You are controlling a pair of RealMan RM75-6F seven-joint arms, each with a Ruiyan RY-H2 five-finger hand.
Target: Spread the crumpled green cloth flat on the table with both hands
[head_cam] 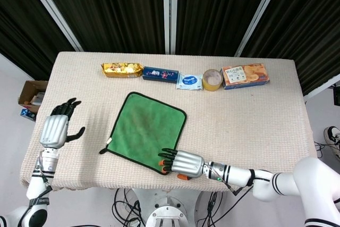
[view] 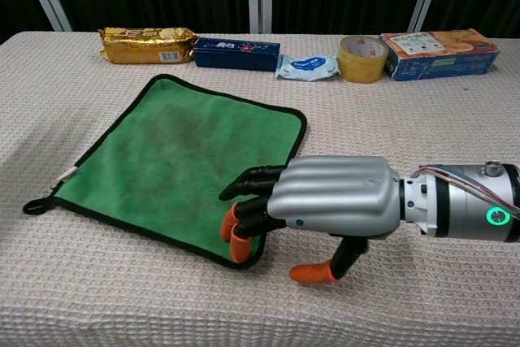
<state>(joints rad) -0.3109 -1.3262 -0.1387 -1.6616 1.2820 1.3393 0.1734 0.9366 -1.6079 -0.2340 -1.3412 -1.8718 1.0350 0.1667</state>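
Note:
The green cloth (head_cam: 145, 132) (view: 180, 161) with black edging lies spread flat in the middle of the table, a small loop at its left corner. My right hand (head_cam: 182, 164) (view: 325, 205) rests its fingertips on the cloth's near right corner, palm down, its orange-tipped fingers (view: 236, 232) slightly bent over the hem and holding nothing. My left hand (head_cam: 55, 128) is raised at the table's left edge, well clear of the cloth, fingers apart and empty. It shows only in the head view.
Along the far edge stand a gold snack packet (head_cam: 122, 69), a dark blue box (head_cam: 160, 73), a wipes pack (head_cam: 188, 82), a tape roll (head_cam: 212, 80) and an orange biscuit box (head_cam: 245, 74). A cardboard box (head_cam: 31, 95) sits on the floor at the left.

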